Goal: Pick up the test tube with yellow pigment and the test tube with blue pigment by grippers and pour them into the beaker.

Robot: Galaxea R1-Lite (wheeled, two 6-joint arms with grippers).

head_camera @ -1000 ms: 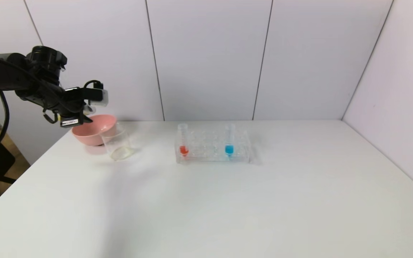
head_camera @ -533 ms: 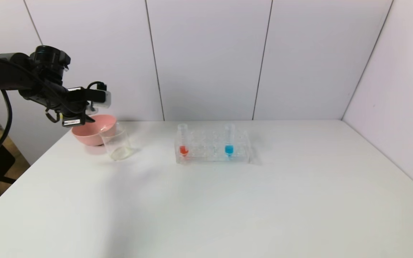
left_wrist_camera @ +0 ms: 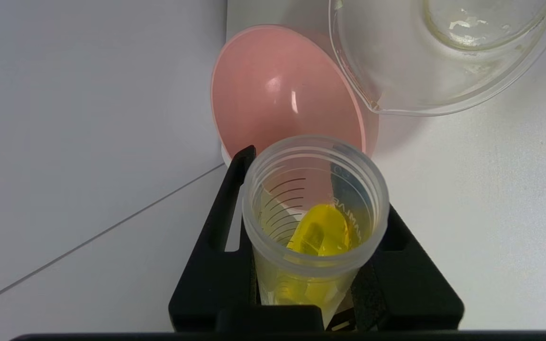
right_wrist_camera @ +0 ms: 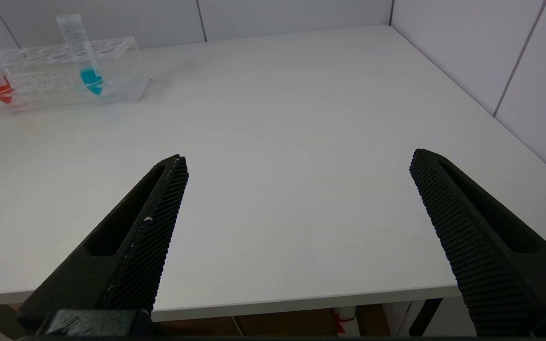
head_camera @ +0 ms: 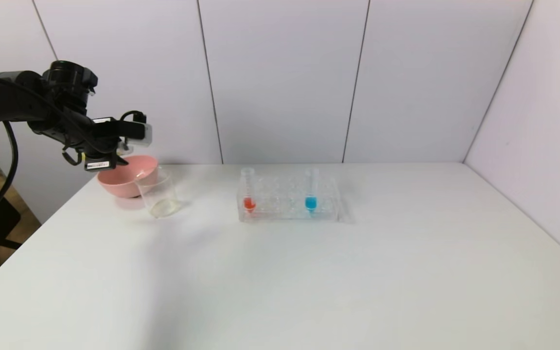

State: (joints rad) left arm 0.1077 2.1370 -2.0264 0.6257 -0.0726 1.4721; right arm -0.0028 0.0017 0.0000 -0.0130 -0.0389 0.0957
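Observation:
My left gripper [head_camera: 120, 147] is shut on the test tube with yellow pigment [left_wrist_camera: 315, 222] and holds it tilted above the pink bowl [head_camera: 120, 181], just left of the beaker [head_camera: 158, 195]. In the left wrist view the black fingers [left_wrist_camera: 235, 189] clamp the tube's sides, and yellow liquid lies along its lower wall. The beaker [left_wrist_camera: 382, 85] is beside the tube's mouth. The test tube with blue pigment [head_camera: 311, 192] stands upright in the clear rack [head_camera: 285, 200]; it also shows in the right wrist view [right_wrist_camera: 86, 57]. My right gripper [right_wrist_camera: 296, 158] is open and empty over the table's front edge.
A tube with red liquid [head_camera: 248, 193] stands at the rack's left end. The pink bowl [left_wrist_camera: 282, 94] touches the beaker at the table's back left corner. White wall panels close the back and right sides. The table [head_camera: 309, 282] edge runs close to the bowl on the left.
My left gripper has barely moved with the yellow tube. Nothing else has moved.

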